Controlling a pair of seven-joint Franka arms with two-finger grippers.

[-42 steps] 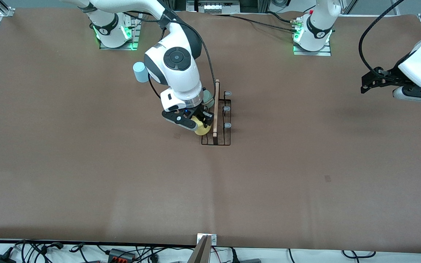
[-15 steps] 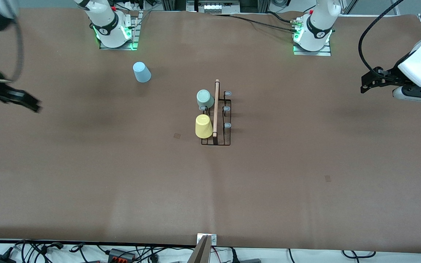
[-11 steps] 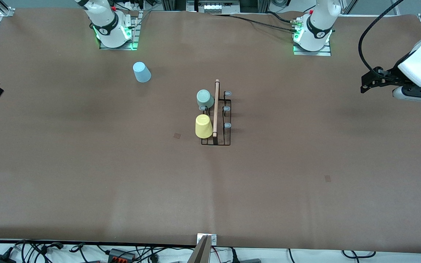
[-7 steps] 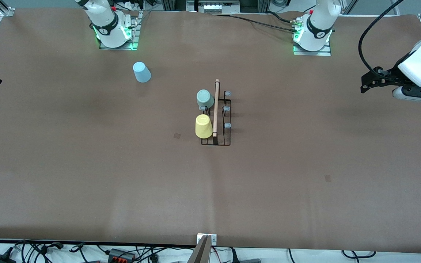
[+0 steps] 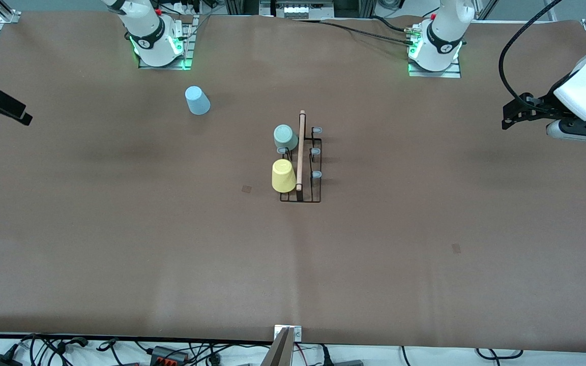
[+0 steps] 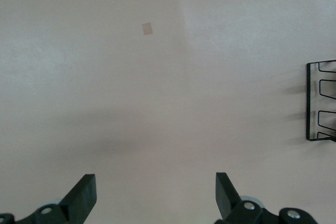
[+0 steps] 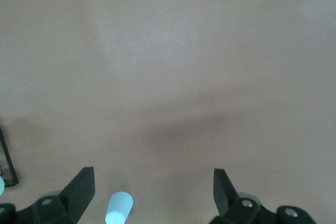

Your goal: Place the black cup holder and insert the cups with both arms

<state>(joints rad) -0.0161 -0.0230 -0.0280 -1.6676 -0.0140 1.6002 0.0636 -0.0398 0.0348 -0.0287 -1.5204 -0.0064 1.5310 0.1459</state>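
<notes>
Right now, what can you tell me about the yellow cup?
The yellow cup is small, plain and tapered, and looks like plastic. It sits upside down on the black cup holder, wide mouth facing down, right beside the wooden rod handle. It is nearer the front camera than the pale green cup. No gripper touches it.

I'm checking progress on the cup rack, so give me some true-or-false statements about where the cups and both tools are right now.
1. The yellow plastic cup sits upside down on the black wire cup holder. True.
2. The light blue plastic cup is on the holder. False: it stands on the brown table, nearer the right arm's base.
3. The pale green plastic cup is on the holder, farther from the front camera than the yellow one. True.
4. The right tool grips a cup. False: it is open, holding nothing.
5. The left tool is open. True.
</notes>
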